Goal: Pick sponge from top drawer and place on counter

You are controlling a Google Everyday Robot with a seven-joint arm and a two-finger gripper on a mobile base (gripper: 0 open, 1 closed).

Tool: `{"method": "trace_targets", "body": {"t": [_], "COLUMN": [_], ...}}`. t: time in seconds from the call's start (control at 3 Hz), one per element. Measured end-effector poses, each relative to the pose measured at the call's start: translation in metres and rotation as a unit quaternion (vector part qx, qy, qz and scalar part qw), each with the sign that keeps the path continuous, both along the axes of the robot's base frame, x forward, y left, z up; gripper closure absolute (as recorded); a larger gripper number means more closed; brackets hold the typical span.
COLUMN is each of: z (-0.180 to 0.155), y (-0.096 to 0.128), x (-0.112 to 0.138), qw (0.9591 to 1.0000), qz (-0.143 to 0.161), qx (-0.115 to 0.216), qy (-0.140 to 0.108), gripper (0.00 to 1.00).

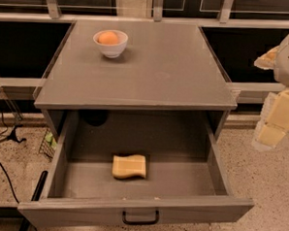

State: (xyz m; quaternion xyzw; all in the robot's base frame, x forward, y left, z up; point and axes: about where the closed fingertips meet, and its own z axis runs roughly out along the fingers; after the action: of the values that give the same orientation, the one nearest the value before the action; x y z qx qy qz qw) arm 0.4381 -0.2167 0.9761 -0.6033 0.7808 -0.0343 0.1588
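Note:
The top drawer (134, 211) of the grey cabinet is pulled open, with a black handle on its front panel. The pale yellow sponge (129, 166) lies flat on the drawer floor, near the middle and slightly left. The counter (151, 74) is the cabinet's flat grey top, above and behind the drawer. My gripper (275, 114) hangs at the right edge of the view, to the right of the cabinet and above the floor, well away from the sponge and holding nothing that I can see.
A white bowl (110, 44) with a round orange fruit (108, 37) stands at the back left of the counter. Rails and dark panels run behind the cabinet. Cables and a stand lie on the speckled floor at left.

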Motion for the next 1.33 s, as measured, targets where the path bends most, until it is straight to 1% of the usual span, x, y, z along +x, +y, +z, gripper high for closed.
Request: {"method": "trace_targets", "body": {"t": [0.33, 0.67, 1.0, 1.33], "z": [0.0, -0.006, -0.028, -0.047], "y": [0.0, 0.003, 0.009, 0.015], "x": [0.0, 0.004, 0.015, 0.021], "qw": [1.0, 0.9999, 0.9995, 0.9992], "qz": [0.0, 0.003, 0.004, 0.003], "qx": [0.0, 0.009, 0.028, 0.039], "qy": [0.0, -0.008, -0.01, -0.005], "gripper": [0.0, 0.0, 0.0, 0.0]}}
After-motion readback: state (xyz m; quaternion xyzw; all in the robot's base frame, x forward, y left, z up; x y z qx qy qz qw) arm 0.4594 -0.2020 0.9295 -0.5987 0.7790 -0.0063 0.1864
